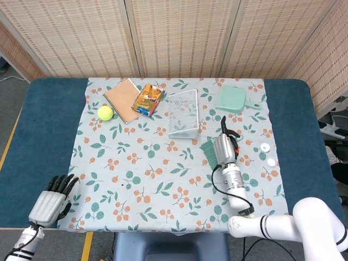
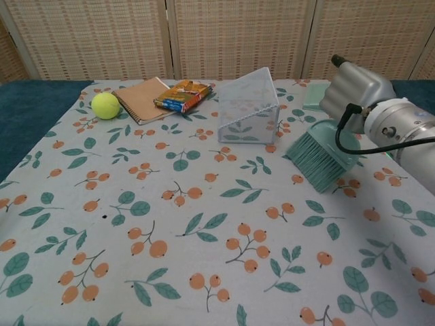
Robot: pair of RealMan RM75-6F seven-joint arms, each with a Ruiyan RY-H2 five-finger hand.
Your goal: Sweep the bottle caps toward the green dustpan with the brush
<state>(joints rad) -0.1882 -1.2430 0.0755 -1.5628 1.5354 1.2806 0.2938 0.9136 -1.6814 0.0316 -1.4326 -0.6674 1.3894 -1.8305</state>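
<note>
The right hand [image 2: 355, 88] grips the green brush [image 2: 319, 157] — bristles down on the floral cloth [image 1: 141, 179], left of two bottle caps [image 1: 267, 154]; left hand [image 1: 50, 200] empty, fingers apart.

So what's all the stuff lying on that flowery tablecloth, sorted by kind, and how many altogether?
Bottle caps: 2
Green dustpan: 1
Brush: 1, held by the right hand
Tennis ball: 1
Notebook: 1
Orange packet: 1
Wire mesh stand: 1
Total: 8
</note>
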